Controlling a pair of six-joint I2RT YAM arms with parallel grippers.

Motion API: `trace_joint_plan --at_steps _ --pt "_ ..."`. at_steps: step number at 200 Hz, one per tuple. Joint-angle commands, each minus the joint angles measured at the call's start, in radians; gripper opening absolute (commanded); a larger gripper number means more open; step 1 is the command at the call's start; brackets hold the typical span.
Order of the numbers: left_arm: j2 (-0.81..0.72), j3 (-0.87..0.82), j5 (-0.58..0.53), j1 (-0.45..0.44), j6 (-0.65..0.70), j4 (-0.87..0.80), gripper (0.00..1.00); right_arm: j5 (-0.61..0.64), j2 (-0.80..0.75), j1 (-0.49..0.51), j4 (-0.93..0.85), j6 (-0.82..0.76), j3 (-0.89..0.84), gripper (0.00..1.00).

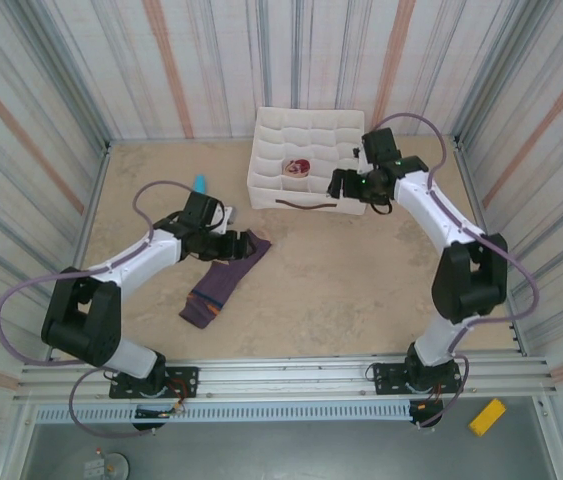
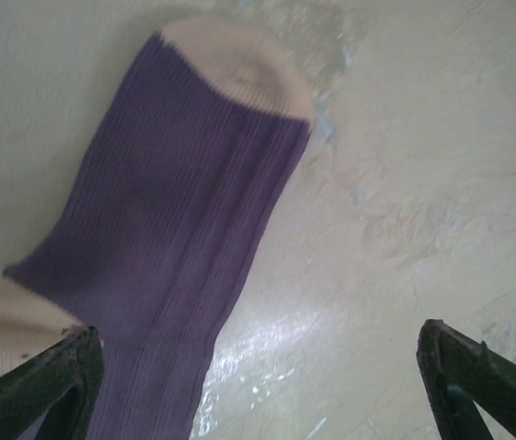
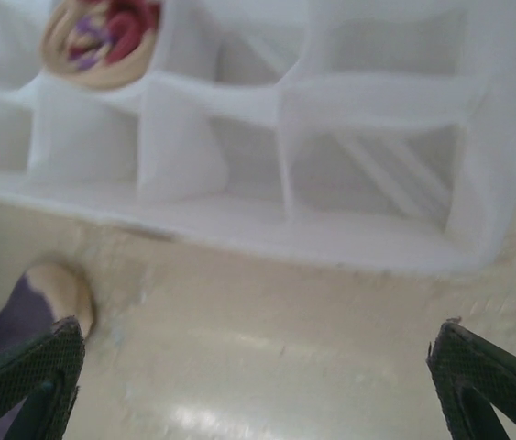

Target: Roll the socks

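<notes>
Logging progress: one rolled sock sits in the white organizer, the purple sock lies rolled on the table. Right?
No: the purple sock lies flat, unrolled, on the table, as the top external view shows. The rolled sock is in the white organizer.

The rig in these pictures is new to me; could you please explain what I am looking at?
Two robot arms are bolted at the near edge of a table; each ends in a two-finger tool. The wide picture comes from a camera above and behind them; the other two come from cameras on the wrists. The left tool hangs open over a purple sock lying flat on the table. The right tool is open by a white box of compartments, one holding a rolled sock. Neither tool holds anything. A blue cylinder sits beyond the left tool.
</notes>
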Motion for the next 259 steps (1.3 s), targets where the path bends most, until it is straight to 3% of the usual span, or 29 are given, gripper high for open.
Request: trace_joint_plan --at_steps 1,46,65,142,178,209,259 --pt "-0.030 -0.057 0.025 0.019 -0.049 0.003 0.89 0.039 -0.070 0.025 0.022 0.080 -0.077 0.99" --pt "-0.028 -0.148 0.084 0.021 -0.103 0.103 0.87 0.198 -0.146 0.176 -0.007 0.080 -0.185 0.99" --pt "-0.014 -0.195 0.120 0.009 -0.147 0.168 0.86 0.200 -0.176 0.200 0.043 0.095 -0.267 0.99" --pt "0.112 -0.224 0.108 -0.169 -0.345 0.386 0.85 0.224 -0.250 0.256 0.099 0.093 -0.434 0.99" --pt "0.230 -0.126 0.047 -0.297 -0.430 0.457 0.84 0.237 -0.386 0.288 0.147 0.090 -0.554 0.99" --pt "0.332 0.002 0.042 -0.355 -0.473 0.484 0.85 0.251 -0.502 0.339 0.165 0.051 -0.639 0.98" --pt "0.286 0.140 0.036 -0.377 -0.435 0.316 0.92 0.385 -0.638 0.560 0.201 0.019 -0.761 0.92"
